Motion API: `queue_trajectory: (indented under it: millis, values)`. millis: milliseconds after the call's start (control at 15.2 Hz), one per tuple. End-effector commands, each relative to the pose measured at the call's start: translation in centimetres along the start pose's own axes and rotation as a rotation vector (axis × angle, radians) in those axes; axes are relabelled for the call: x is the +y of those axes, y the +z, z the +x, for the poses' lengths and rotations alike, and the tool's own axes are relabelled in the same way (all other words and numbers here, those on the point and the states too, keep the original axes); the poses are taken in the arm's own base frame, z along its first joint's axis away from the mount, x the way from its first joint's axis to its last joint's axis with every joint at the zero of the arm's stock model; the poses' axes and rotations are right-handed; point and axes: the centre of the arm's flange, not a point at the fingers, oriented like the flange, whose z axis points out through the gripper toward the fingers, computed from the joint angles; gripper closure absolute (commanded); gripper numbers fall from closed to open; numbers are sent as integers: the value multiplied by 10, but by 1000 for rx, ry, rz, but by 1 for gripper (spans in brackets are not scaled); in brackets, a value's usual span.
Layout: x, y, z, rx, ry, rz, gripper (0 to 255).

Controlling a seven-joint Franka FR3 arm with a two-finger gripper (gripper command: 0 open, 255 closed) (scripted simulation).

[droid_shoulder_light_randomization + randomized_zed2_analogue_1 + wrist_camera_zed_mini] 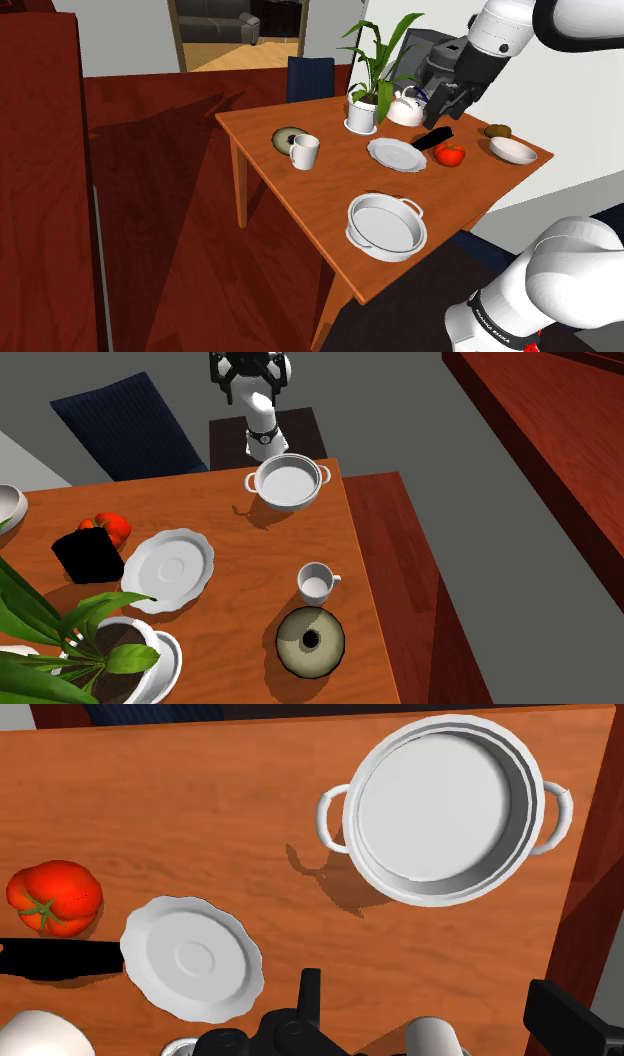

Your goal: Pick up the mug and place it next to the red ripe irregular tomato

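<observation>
My gripper (pixel 425 999) hangs high over the wooden surface (pixel 300 205), its two black fingers standing wide apart and clasping nothing; in the wrist view the white rim of the mug (pixel 433 1037) shows far below, between the fingers but untouched by them. The mug stands upright on the surface, white all over, just beside a brown ring-shaped thing (pixel 310 641) with a dark hole in its middle. The red tomato (pixel 449 154) with its green stalk lies well apart from the mug, with a white scalloped plate (pixel 397 154) between the two. A flat black object (pixel 90 557) sits right beside the tomato, on the side toward the potted plant (pixel 366 85); whether they touch I cannot tell. A white two-handled pot (pixel 447 804) rests near the surface's edge on the side toward my stand, apart from both plate and mug. In the shoulder view a shallow white bowl (pixel 513 150) lies near the tomato at the far right end of the surface. A dark blue chair (pixel 309 78) stands behind the surface's far side.
</observation>
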Motion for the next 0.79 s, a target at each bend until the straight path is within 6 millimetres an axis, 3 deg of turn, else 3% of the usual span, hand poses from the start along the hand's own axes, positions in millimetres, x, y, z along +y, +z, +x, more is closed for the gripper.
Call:
queue_trajectory:
  millis: [0, 726]
  values:
    - [0, 0, 0, 0, 0, 0, 0]
    - [-13, 90, 118, -39, -57, 60, 0]
